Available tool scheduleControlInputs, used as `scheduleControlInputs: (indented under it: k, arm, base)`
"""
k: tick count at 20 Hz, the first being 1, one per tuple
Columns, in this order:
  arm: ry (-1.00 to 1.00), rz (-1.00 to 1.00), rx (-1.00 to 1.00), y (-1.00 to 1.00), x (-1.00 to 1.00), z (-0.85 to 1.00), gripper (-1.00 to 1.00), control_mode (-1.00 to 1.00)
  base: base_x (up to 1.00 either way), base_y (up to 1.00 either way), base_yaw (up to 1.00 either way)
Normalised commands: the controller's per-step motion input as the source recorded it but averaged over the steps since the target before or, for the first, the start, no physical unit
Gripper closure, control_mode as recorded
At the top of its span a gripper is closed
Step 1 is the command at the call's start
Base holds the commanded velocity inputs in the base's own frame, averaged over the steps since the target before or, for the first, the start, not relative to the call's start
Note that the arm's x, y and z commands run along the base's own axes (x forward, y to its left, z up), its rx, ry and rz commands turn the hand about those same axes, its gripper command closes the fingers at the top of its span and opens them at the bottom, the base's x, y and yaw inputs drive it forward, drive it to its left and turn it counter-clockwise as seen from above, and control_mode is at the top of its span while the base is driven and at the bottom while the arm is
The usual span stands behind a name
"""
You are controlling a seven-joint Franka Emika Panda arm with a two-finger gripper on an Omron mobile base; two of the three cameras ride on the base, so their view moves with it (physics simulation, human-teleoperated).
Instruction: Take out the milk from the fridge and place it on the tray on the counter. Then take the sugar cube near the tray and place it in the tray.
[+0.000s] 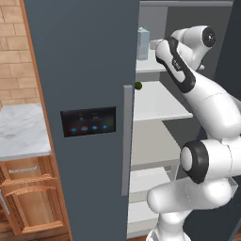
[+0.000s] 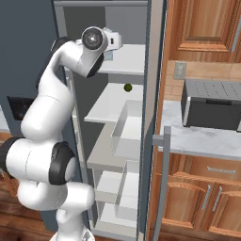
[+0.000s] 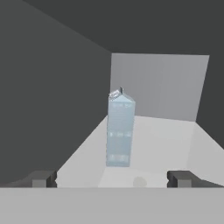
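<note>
The milk (image 3: 119,131), a pale blue carton with a peaked top, stands upright on an upper shelf (image 3: 162,144) of the open fridge (image 1: 84,61). In the left base view the milk (image 1: 143,43) shows just past the door edge, with my arm reaching in beside it. My gripper (image 3: 111,179) is open, and its fingertips (image 3: 41,179) sit a short way in front of the carton without touching it. The carton lines up roughly between the jaws. The tray and the sugar cube are out of view.
A small green round thing (image 1: 138,85) lies on the shelf below. Marble counter (image 1: 21,132) lies left of the fridge; on the right, counter (image 2: 202,139) carries a grey appliance (image 2: 212,106). The open fridge door's handle (image 2: 162,179) stands near my right side.
</note>
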Motion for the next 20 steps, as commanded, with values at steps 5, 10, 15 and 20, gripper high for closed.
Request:
scheduleControlInputs:
  k: [5,10,15,20]
  arm:
    - [-0.01,0.0,0.0,-0.01,0.35,0.0,-1.0,-1.0]
    - [-0.02,0.0,0.0,0.0,0.34,0.0,-1.0,-1.0]
    - [0.0,0.0,0.0,0.0,0.47,0.0,-1.0,-1.0]
    - [0.0,0.0,0.0,0.0,0.36,0.0,-1.0,-1.0]
  base:
    - [0.0,0.0,0.0]
    - [0.0,0.0,0.0]
    - [0.0,0.0,0.0]
    - [0.0,0.0,0.0]
